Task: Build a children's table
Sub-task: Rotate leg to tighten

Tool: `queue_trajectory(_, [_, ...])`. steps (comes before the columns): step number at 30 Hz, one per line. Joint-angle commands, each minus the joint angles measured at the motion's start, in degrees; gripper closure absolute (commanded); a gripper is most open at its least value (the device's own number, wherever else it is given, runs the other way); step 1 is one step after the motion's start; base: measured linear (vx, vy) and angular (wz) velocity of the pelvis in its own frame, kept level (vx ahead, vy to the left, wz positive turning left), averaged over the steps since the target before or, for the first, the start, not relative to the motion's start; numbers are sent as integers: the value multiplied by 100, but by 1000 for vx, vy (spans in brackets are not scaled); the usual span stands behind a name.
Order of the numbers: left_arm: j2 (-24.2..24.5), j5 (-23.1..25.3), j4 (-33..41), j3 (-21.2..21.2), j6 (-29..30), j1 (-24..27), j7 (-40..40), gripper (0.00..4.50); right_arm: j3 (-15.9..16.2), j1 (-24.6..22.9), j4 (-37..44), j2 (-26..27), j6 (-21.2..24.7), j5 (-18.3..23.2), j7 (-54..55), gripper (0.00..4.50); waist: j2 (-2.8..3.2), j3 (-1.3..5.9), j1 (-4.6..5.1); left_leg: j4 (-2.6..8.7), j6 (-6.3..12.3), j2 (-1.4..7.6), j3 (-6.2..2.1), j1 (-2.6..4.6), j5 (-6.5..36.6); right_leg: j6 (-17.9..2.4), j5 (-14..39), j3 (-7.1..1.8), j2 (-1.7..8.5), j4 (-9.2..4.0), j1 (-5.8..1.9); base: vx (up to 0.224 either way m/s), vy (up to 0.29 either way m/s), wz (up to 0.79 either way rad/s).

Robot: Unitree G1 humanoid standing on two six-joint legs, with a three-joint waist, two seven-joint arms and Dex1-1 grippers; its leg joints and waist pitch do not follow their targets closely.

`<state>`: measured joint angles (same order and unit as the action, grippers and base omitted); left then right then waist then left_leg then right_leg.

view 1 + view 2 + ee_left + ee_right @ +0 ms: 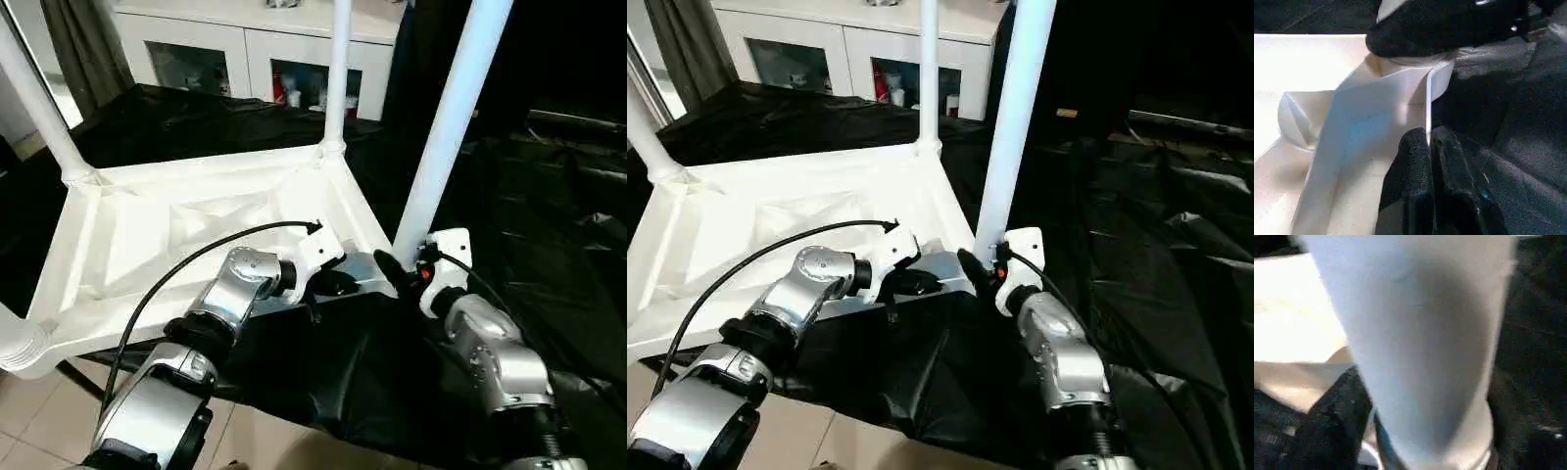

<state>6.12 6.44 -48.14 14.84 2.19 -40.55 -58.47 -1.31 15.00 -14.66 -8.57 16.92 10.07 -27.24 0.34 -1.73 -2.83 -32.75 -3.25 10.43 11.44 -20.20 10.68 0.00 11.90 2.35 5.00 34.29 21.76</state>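
White ribbed tabletop (127,235), tapered tube leg (446,127)

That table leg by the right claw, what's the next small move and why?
Probably turn or press the near leg down into its corner. The right claw sits at its base, and the left claw pinches the tabletop's rim to steady it.

The scene is viewed from head height by both eye views, angled forward and down over the forearms at the upturned table top (186,235). Its near corner is seen very closely along the left gripper (1430,147). The nearest leg (1420,342) is faced almost touching in the right wrist view.
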Motion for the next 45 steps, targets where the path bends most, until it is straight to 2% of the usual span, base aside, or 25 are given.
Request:
queue_trajectory(1, [-223, -121, -47, 207, -91, 15, -307, 450, 540, -96, 105, 30, 169, 117, -542, 79, -40, 223, 8, 398, 224, 267, -137, 29, 1514, -1042, 1330, -234, 334, -509, -159, 0, 0, 0])
queue_trajectory(2, [-162, -141, -16, 217, -73, 27, -426, 450, 583, -125, 185, -98, 173, 154, -745, 79, -19, 226, 8, 395, 233, 268, -138, 30, 1466, -1063, 1267, -235, 336, -503, -158, 0, 0, 0])
queue_trajectory(5, [43, -201, 22, 242, -90, 36, -865, 450, 711, -195, 431, -620, 86, 250, -1555, 79, -54, 246, -20, 359, 400, 265, -126, 1, 1161, -1199, 729, -216, 324, -452, -220, 0, 0, 0])
queue_trajectory(6, [43, -201, 22, 242, -90, 36, -865, 450, 711, -195, 431, -620, 86, 250, -1555, 79, -44, 253, -28, 348, 433, 263, -126, -3, 1104, -1232, 645, -218, 331, -431, -223, 0, 0, 0])
queue_trajectory(7, [136, -199, -13, 259, -140, 30, -1030, 450, 719, -210, 512, -858, 42, 325, -1938, 79, -72, 253, -20, 342, 501, 263, -118, -14, 1067, -1279, 584, -210, 332, -429, -220, 0, 0, 0])
queue_trajectory(8, [194, -192, -55, 266, -188, 22, -1135, 450, 712, -219, 565, -1005, 22, 371, -2192, 79, -53, 258, -44, 336, 547, 269, -123, -8, 1016, -1300, 576, -203, 337, -424, -227, 0, 0, 0])
queue_trajectory(10, [392, -223, -67, 245, -254, 30, -1445, 450, 738, -182, 594, -1386, 20, 451, -2792, 79, -104, 255, -55, 328, 616, 278, -114, -11, 987, -1357, 539, -198, 336, -414, -236, 0, 0, 0])
queue_trajectory(11, [434, -227, -56, 247, -253, 33, -1511, 450, 750, -163, 578, -1446, 23, 457, -2886, 79, -105, 257, -65, 330, 641, 291, -116, -20, 928, -1384, 516, -191, 343, -401, -235, 0, 0, 0])
queue_trajectory(18, [645, -308, 76, 216, -135, 59, -1830, 450, 888, -9, 387, -1706, -45, 474, -3409, 79, -119, 247, -97, 330, 607, 313, -103, -9, 928, -1494, 515, -178, 351, -368, -215, 0, 0, 0])
queue_trajectory(20, [653, -328, 77, 184, -150, 61, -1805, 450, 882, 50, 307, -1702, -43, 481, -3446, 103, -122, 249, -94, 327, 581, 312, -101, -4, 921, -1515, 505, -178, 353, -371, -212, 0, 0, 0])
queue_trajectory(21, [663, -341, 81, 176, -157, 70, -1814, 450, 893, 69, 286, -1695, -38, 488, -3468, 103, -158, 251, -92, 323, 588, 309, -96, -9, 895, -1520, 459, -180, 350, -365, -218, 0, 0, 0])
queue_trajectory(22, [671, -349, 84, 173, -161, 77, -1826, 450, 904, 77, 280, -1692, -36, 496, -3481, 114, -143, 249, -100, 324, 596, 309, -100, -10, 855, -1527, 442, -179, 356, -357, -220, 0, 0, 0])
queue_trajectory(23, [677, -352, 85, 166, -171, 89, -1831, 450, 914, 82, 270, -1674, -33, 505, -3507, 122, -159, 251, -102, 318, 607, 307, -94, -7, 828, -1520, 415, -181, 353, -357, -220, 0, 0, 0])
queue_trajectory(27, [679, -379, 142, 162, -143, 142, -1859, 450, 945, 45, 265, -1646, -50, 506, -3571, 155, -133, 250, -108, 318, 617, 310, -95, -8, 821, -1534, 369, -174, 349, -351, -220, 0, 0, 0])
queue_trajectory(29, [683, -391, 158, 173, -124, 146, -1872, 450, 946, 20, 278, -1644, -40, 510, -3566, 169, -82, 251, -100, 325, 569, 313, -98, -3, 875, -1549, 352, -175, 342, -357, -221, 0, 0, 0])
queue_trajectory(30, [680, -389, 142, 176, -122, 136, -1866, 450, 939, 0, 291, -1639, -34, 513, -3550, 169, -96, 254, -99, 321, 562, 309, -97, -3, 878, -1552, 335, -174, 341, -353, -224, 0, 0, 0])
queue_trajectory(32, [640, -342, 36, 181, -132, 75, -1766, 450, 908, -95, 313, -1599, -41, 462, -3371, 174, 9, 259, -102, 323, 520, 308, -108, 4, 915, -1606, 204, -173, 337, -343, -225, 0, 0, 0])
queue_trajectory(34, [579, -309, -40, 160, -145, 27, -1596, 450, 866, -150, 285, -1523, -55, 371, -3113, 178, -20, 263, -91, 322, 504, 304, -101, 8, 962, -1622, 158, -171, 328, -355, -232, 0, 0, 0])
queue_trajectory(35, [488, -282, -123, 119, -156, -24, -1349, 450, 806, -212, 247, -1385, -52, 263, -2736, 178, 22, 251, -87, 329, 471, 297, -100, 11, 1034, -1611, 231, -173, 327, -375, -221, 0, 0, 0])
queue_trajectory(37, [241, -223, -281, 41, -154, -136, -774, 450, 632, -316, 128, -977, 61, 75, -1791, 179, 2, 242, -50, 351, 343, 291, -121, 15, 1201, -1550, 548, -177, 344, -399, -209, 0, 0, 0])
queue_trajectory(38, [241, -223, -281, 41, -154, -136, -774, 450, 632, -316, 128, -977, 61, 75, -1791, 179, -8, 236, -28, 370, 247, 279, -129, 31, 1312, -1453, 883, -172, 340, -439, -210, 0, 0, 0])
queue_trajectory(40, [52, -184, -374, 0, -119, -198, -364, 450, 472, -337, 30, -601, 204, 19, -1089, 179, -11, 220, 9, 391, 186, 274, -141, 14, 1439, -1322, 1255, -181, 342, -474, -210, 0, 0, 0])
queue_trajectory(42, [-227, -174, -454, -58, -49, -240, 125, 450, 267, -287, -156, -57, 389, -54, -128, 180, -2, 209, 46, 410, 105, 276, -148, 43, 1620, -1222, 1568, -190, 340, -511, -161, 0, 0, 0])
queue_trajectory(44, [-323, -168, -443, -44, -27, -223, 211, 450, 226, -244, -241, 106, 400, -88, 141, 180, -2, 201, 99, 436, 32, 263, -172, 42, 1797, -1066, 1955, -181, 345, -558, -151, 0, 0, 0])
queue_trajectory(45, [-482, -127, -405, 22, 11, -182, 330, 450, 196, -152, -360, 318, 398, -122, 447, 180, -27, 196, 111, 435, 40, 263, -170, 45, 1837, -1035, 2021, -185, 344, -570, -138, 0, 0, 0])
